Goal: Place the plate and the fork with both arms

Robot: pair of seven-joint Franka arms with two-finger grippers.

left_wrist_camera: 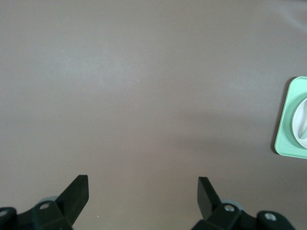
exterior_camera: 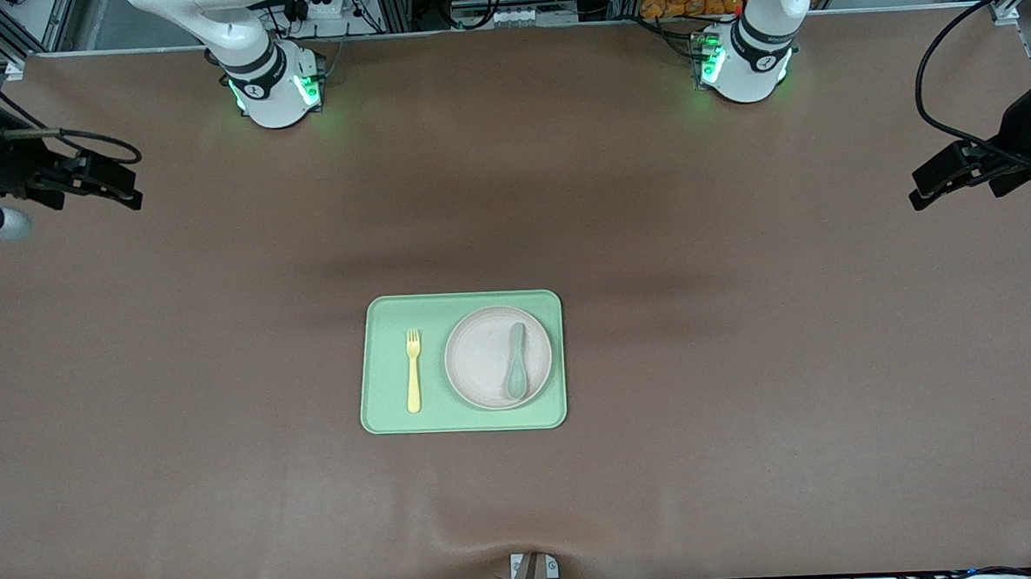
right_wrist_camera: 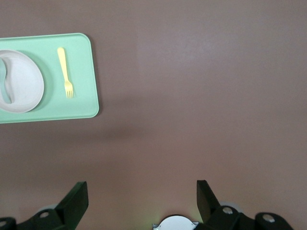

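Plate [exterior_camera: 497, 357] and fork [exterior_camera: 413, 370] lie well apart from both wide-spread claws [left_wrist_camera: 143, 199] [right_wrist_camera: 142, 201].

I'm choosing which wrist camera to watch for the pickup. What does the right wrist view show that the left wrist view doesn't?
Only the right wrist view shows the fork and most of the plate with the spoon on it. Only the left wrist view shows the left gripper, open over bare table. Both share the green tray; in the left it is just a corner. The right gripper is open too.
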